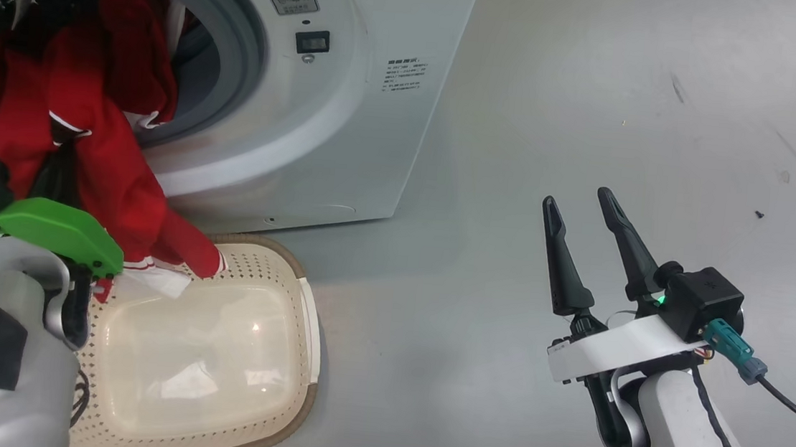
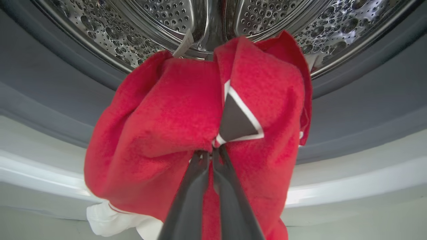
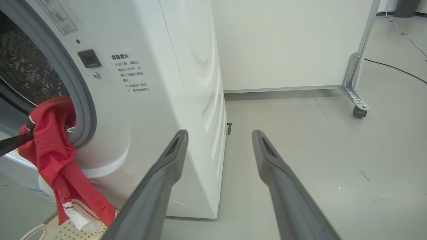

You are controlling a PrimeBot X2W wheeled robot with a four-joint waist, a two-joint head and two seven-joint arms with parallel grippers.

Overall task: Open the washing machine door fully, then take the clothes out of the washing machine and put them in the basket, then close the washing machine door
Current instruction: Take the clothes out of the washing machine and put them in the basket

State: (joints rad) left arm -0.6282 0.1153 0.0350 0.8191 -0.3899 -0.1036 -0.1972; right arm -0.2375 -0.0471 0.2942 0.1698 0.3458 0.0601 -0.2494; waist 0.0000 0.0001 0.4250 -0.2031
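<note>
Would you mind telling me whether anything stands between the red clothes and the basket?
Nothing visible does: the clothes, pinched by the left gripper at the mouth of the washing machine, hang down, their lower end over the basket.

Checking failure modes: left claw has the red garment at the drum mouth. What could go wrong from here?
1. The left claw pinches only a small fold of the red garment; it may slip.
2. The garment drapes over the grey rubber ring, so it could snag there.
3. Its white hem hangs at the machine-side edge of the basket; a drop might land partly outside.
</note>
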